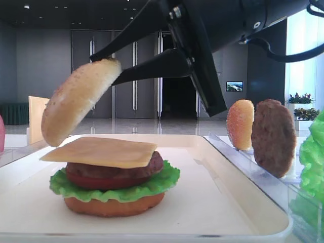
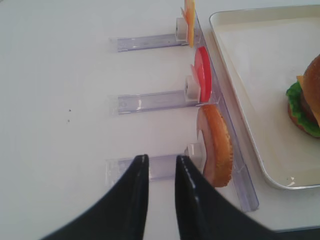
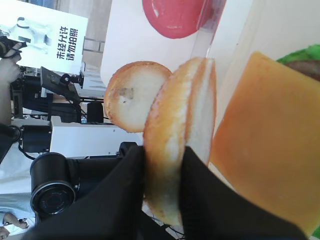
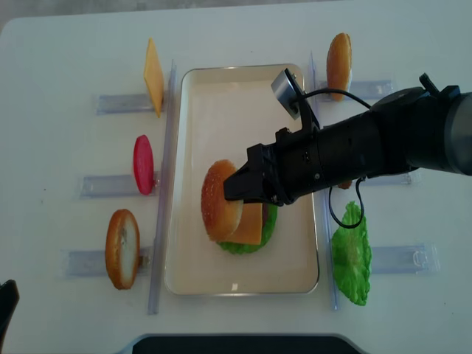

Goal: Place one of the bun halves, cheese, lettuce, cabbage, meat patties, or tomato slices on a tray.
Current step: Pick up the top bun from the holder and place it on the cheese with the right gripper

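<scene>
Two jaws — right gripper [image 4: 234,188] clamped on top bun [image 4: 220,200] | left gripper [image 2: 161,172] closed, empty

White table surface [image 4: 59,44], matte, filling both overhead views; a few small dark specks at centre left of the left wrist view. Clear acrylic holder rails [image 2: 150,102] laid flat on it.

Low front view: large dim hall behind the table. Dark grey back wall [image 1: 40,61] with tall double doors [image 1: 134,76], vertical handles catching light. Dark ceiling with small recessed spots [image 1: 26,6] at upper left. Glossy pale floor [image 1: 152,125]. Small lit screen [image 1: 234,86] on the wall at right of centre. Bright window [image 1: 304,55] at far right, potted plants [image 1: 299,98] below it. Cheese slice standing upright [image 1: 35,119] at left.

Right wrist view: white poster with printed characters [image 3: 47,42] at upper left; black robot arm at lower left.
</scene>
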Motion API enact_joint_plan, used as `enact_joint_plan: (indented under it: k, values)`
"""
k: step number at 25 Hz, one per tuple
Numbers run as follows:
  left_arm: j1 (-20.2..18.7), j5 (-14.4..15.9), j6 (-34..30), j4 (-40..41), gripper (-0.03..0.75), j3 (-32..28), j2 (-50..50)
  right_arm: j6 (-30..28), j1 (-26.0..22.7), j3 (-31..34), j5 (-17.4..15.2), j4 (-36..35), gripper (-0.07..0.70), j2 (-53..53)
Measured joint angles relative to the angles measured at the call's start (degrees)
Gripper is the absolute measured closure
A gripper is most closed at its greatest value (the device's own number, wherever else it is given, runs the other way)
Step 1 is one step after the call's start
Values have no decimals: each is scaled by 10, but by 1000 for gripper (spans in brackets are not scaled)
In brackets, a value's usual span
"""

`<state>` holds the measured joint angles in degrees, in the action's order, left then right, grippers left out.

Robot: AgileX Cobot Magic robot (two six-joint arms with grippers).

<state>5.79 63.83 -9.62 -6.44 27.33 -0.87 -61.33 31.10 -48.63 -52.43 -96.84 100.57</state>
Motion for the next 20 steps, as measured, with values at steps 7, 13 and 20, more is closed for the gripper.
enact_joint_plan:
  k: [7,13,20]
  values:
    - [0,0,-4,0,575,0,0,-2,0,0,17,7,451,0]
    - [0,0,-4,0,575,0,0,-4,-8,0,10,13,451,0]
    - [0,0,-4,0,575,0,0,-5,-8,0,13,19,451,0]
